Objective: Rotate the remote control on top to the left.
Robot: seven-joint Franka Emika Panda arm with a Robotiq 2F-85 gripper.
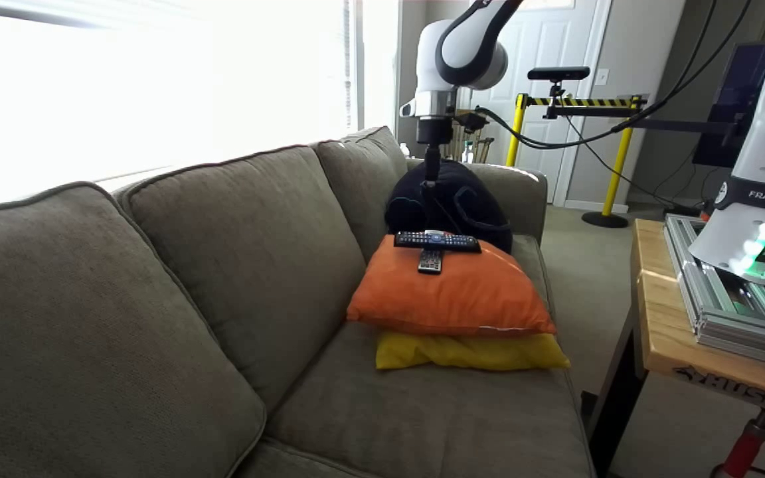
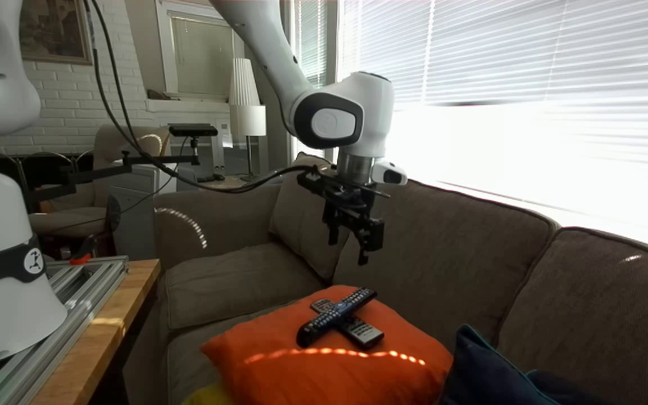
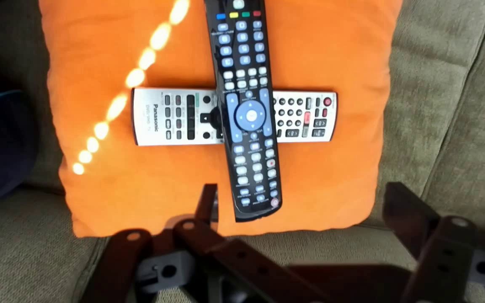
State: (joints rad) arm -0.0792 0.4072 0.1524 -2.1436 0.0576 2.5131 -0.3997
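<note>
Lying across the silver remote [image 2: 365,333] on the cushion [image 2: 329,375] in both exterior views, the black remote [image 2: 336,316] should pivot easily. In the wrist view, the claw [image 3: 301,190] stands spread, probably to straddle the black remote.

Both exterior views look along the sofa [image 1: 236,212] from opposite directions, sharing the orange cushion [image 1: 452,302], which the wrist view faces from above, much nearer.

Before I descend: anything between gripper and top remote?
Nothing visible. In an exterior view the open gripper hangs above the black remote control with a clear gap; the wrist view shows nothing over it. The silver remote lies crosswise underneath.
</note>
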